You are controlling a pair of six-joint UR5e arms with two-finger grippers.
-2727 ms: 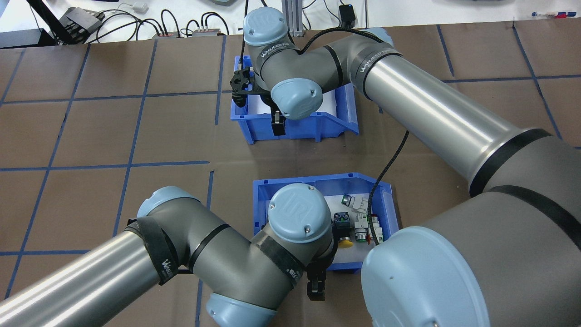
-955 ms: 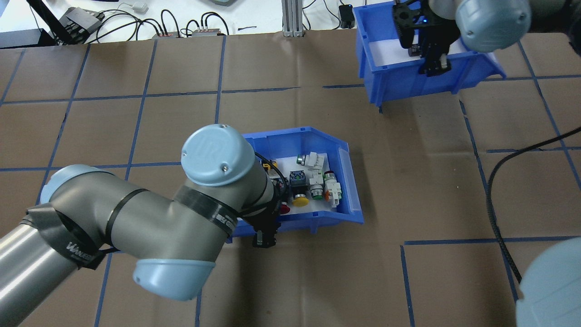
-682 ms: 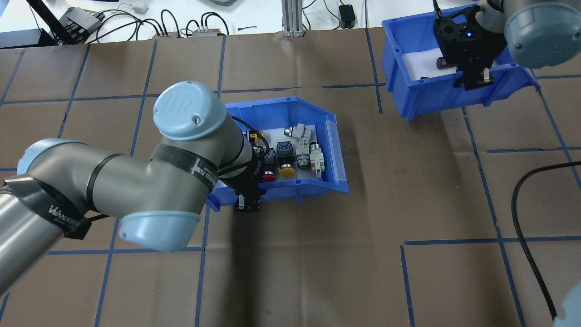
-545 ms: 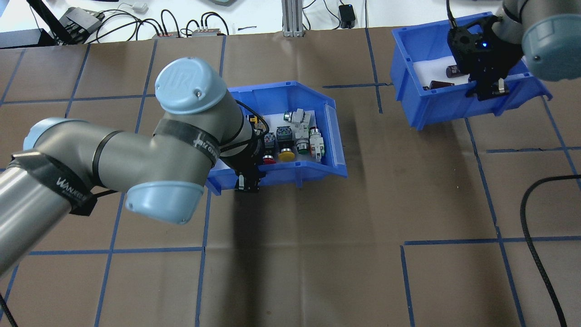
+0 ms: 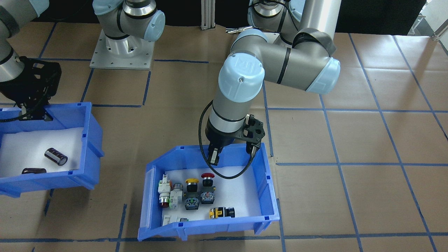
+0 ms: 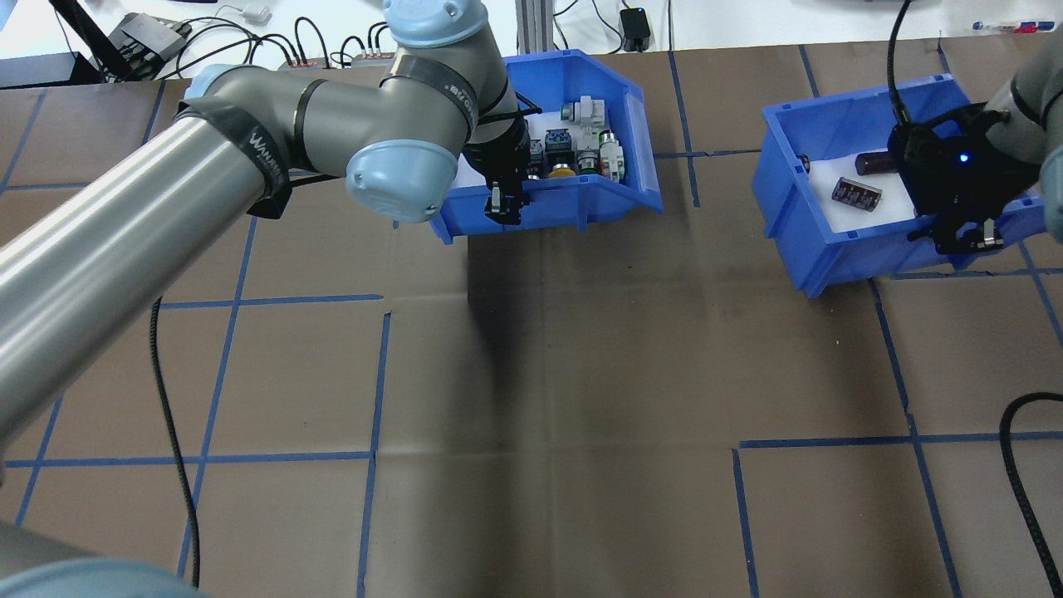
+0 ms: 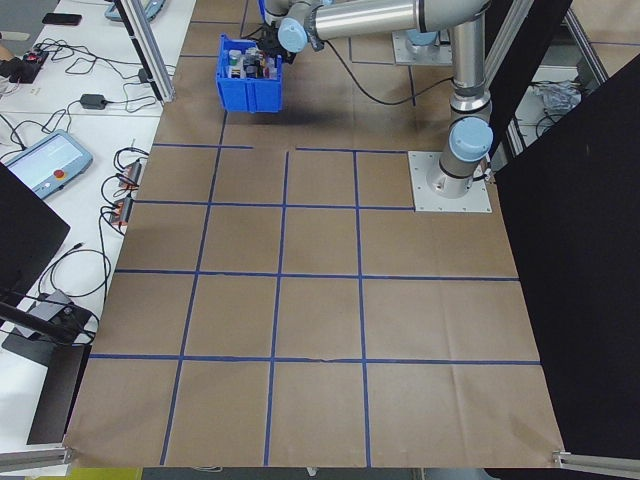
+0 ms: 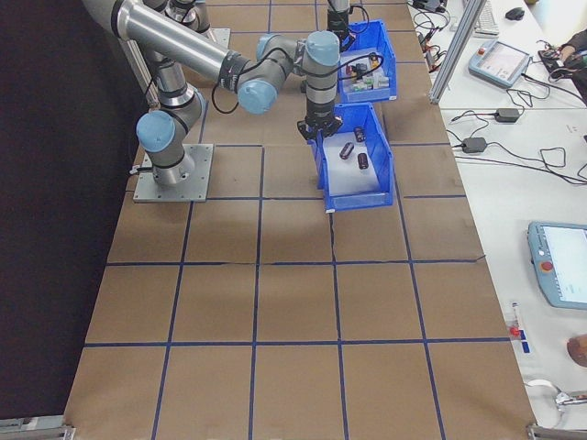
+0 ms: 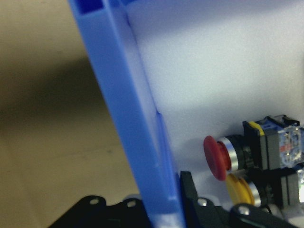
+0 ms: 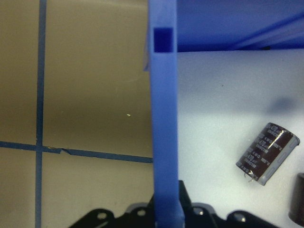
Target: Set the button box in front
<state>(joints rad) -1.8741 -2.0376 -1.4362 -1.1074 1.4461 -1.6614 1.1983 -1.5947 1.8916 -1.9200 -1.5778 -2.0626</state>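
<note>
The left pincer (image 6: 504,202) is clamped on the near wall of the button box (image 6: 631,191), which is held in the air over the far edge of the tabletop (image 6: 531,374). Gripped by one thin wall, the box could tilt or slip, spilling its switches (image 6: 581,145). The right pincer (image 6: 963,237) is likewise clamped on the wall of the second blue bin (image 6: 830,266), well apart.
</note>
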